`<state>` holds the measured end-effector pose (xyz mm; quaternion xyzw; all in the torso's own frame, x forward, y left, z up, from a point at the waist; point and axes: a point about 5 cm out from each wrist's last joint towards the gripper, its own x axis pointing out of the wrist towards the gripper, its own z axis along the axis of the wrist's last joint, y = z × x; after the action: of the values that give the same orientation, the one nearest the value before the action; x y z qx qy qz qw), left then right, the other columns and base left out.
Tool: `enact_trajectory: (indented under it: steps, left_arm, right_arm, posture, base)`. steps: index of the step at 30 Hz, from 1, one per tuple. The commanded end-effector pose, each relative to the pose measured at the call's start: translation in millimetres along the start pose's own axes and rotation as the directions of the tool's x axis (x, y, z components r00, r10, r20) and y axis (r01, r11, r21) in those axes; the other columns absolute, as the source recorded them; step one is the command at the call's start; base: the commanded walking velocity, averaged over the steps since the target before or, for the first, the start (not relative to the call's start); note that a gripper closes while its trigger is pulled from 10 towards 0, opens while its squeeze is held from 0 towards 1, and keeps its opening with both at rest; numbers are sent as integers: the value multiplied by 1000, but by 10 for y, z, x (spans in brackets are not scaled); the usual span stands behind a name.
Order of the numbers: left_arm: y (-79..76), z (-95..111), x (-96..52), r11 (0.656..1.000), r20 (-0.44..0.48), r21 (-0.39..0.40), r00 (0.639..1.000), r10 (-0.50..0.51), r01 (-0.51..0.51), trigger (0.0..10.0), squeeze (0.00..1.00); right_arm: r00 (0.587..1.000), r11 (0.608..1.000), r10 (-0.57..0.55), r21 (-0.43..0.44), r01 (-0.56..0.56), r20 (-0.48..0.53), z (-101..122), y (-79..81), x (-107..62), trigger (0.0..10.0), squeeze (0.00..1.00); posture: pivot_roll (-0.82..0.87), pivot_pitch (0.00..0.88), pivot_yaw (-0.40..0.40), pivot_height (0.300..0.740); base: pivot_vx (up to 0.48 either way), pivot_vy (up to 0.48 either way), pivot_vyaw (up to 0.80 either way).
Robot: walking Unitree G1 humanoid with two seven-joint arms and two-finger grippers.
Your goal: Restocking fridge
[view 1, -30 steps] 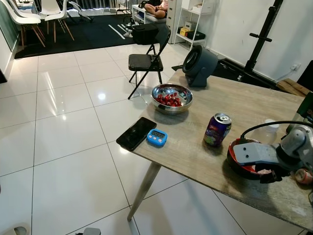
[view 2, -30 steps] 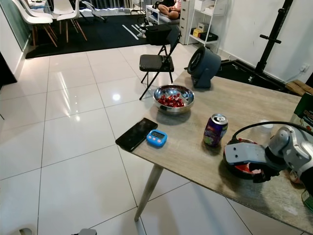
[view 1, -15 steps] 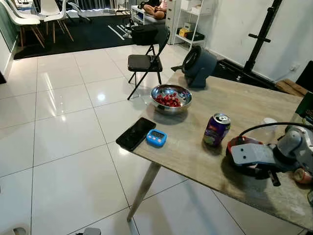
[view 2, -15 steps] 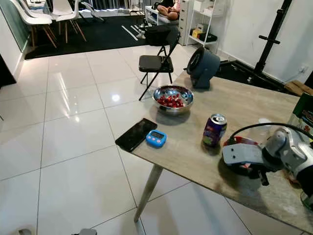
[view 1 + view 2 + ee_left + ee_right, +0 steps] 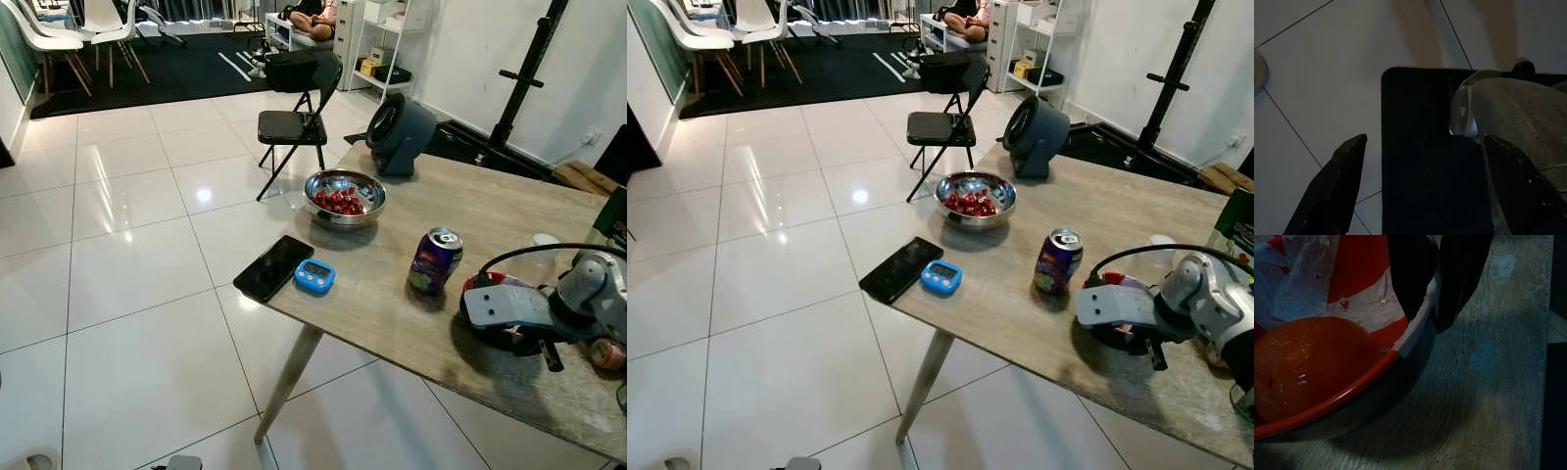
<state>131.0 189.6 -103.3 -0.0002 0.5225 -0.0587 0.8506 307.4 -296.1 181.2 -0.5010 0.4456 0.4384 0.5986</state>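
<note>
A red bowl with a black outside stands near the table's front right edge. My right gripper is shut on its rim, one finger inside and one outside. In the right wrist view the bowl holds a round orange-red fruit and torn white paper. A purple drink can stands upright just left of the bowl. A steel bowl of red fruit sits farther back on the table. My left gripper hangs open over the floor.
A black phone and a blue timer lie at the wooden table's near left corner. A grey fan stands at the far edge. A black folding chair stands on the tiled floor beyond.
My right wrist has turned over the red bowl, so less of its red inside shows. The bowl stays in the same spot on the table.
</note>
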Motion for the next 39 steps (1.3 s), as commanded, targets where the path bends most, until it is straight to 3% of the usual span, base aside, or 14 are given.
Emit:
enact_trajectory:
  steps: [1, 5, 6, 10, 15, 28, 39]
  left_arm:
    - [-53, -52, 5, 1000, -27, 7, 999, -18, 18, 10000, 0]
    - [-57, -51, 5, 1000, -25, 13, 1000, -19, 19, 10000, 0]
    - [-57, -51, 5, 1000, -25, 13, 999, -20, 20, 10000, 0]
    - [-51, -54, 4, 999, -32, 37, 999, -19, 20, 10000, 0]
    - [-36, -47, 3, 999, -31, 47, 999, -10, 12, 10000, 0]
    - [-47, -49, 7, 997, -44, 70, 999, -11, 14, 10000, 0]
    - [25, -87, -17, 997, -58, 83, 998, -4, 9, 10000, 0]
  right_arm:
    - [1000, 1000, 0, -8, 0, 27, 25, 14, 1, 0, 0]
    - [998, 1000, 0, -28, 2, 60, 68, 43, -11, 0, 0]
    - [997, 999, 9, -38, -6, 79, 99, 63, -18, 10000, 0]
    - [986, 994, 39, -106, -22, 163, 263, 143, -95, 10000, 0]
    - [986, 993, 40, -119, -20, 164, 282, 163, -126, 10000, 0]
    - [988, 995, 14, -98, 1, 152, 276, 218, -103, 10000, 0]
    - [992, 997, 7, -76, 3, 129, 218, 254, -96, 10000, 0]
  posture:
    - [-49, 34, -21, 740]
    - [-50, 35, -20, 740]
    - [-52, 35, -18, 740]
    - [-70, 35, -5, 740]
    - [-76, 34, 1, 740]
    - [-92, 38, 7, 740]
    - [-101, 32, 12, 740]
  base:
    - [0, 0, 0]
    - [0, 0, 0]
    - [0, 0, 0]
    - [0, 0, 0]
    - [0, 0, 0]
    - [0, 0, 0]
    - [-273, 0, 0]
